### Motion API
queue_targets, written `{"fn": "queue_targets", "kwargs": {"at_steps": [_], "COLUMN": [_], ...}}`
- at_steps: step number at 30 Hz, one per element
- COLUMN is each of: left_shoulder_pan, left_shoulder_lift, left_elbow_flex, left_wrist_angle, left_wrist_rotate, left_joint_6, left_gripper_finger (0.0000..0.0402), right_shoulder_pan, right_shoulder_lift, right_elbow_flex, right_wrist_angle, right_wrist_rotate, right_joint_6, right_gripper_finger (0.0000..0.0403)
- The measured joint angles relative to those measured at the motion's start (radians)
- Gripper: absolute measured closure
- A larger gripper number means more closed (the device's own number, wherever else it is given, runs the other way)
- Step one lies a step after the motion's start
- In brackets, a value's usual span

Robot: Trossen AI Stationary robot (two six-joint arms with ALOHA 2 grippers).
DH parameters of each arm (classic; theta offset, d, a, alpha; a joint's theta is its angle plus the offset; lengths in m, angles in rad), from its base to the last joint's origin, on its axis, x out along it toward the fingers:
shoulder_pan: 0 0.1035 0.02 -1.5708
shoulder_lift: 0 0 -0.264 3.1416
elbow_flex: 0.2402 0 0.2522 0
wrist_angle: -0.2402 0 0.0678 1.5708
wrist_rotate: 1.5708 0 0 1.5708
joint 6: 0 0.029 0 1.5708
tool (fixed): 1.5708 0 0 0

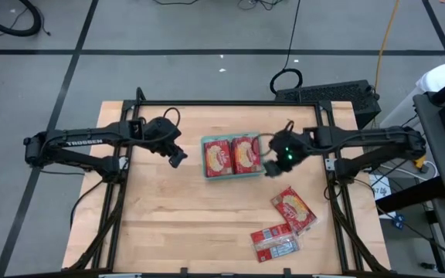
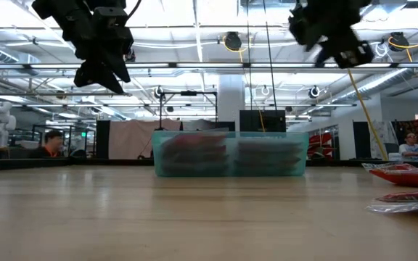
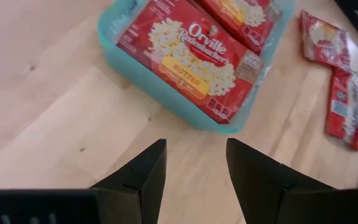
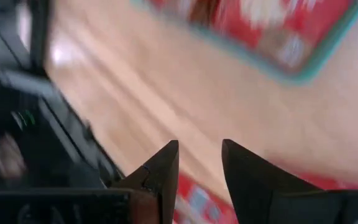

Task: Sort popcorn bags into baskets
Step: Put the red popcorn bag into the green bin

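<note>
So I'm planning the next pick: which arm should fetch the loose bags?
Probably the right. Its gripper, open and empty, hangs beside the tray on the side where the loose bags lie. The left gripper is across the tray.

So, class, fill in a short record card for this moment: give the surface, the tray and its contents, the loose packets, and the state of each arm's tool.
surface: wooden table
tray: teal tray near the table's middle
tray contents: two stacks of popcorn bags side by side, picture face up
loose packets: loose bags on the table on the right arm's side, nearer the front edge
left tool: left tool open, empty, raised beside the tray
right tool: right tool open, empty, raised at the tray's other side
</note>
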State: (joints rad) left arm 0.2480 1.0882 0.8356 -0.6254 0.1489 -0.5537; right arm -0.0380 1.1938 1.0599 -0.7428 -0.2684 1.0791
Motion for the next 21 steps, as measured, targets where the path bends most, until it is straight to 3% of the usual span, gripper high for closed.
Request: {"fn": "queue_targets", "kwargs": {"at_steps": [5,11,17,21], "left_shoulder_pan": [-0.023,-0.091,-0.225,-0.347], "left_shoulder_lift": [0.0,0.0,0.0,0.001], "left_elbow_flex": [0.0,0.0,0.0,-0.001], "left_wrist_angle": [0.0,0.0,0.005,0.049], "left_wrist_rotate": [-0.043,-0.068,-0.099,-0.192], "left_joint_6": [0.017,-0.061,-0.19,-0.292], "left_gripper_finger": [0.0231,0.0231,0.0231,0.0231], "right_shoulder_pan": [0.062,0.071,0.073,0.062], "right_shoulder_lift": [0.006,0.02,0.021,0.021], "right_elbow_flex": [-0.016,-0.104,-0.208,-0.287], "right_wrist_angle": [-0.07,-0.044,0.048,0.124], "right_wrist_rotate": [-0.108,-0.186,-0.204,-0.209], "right_joint_6": [-0.138,-0.411,-0.732,-0.914], "right_gripper_finger": [0.0272,0.0217,0.0178,0.0176]}}
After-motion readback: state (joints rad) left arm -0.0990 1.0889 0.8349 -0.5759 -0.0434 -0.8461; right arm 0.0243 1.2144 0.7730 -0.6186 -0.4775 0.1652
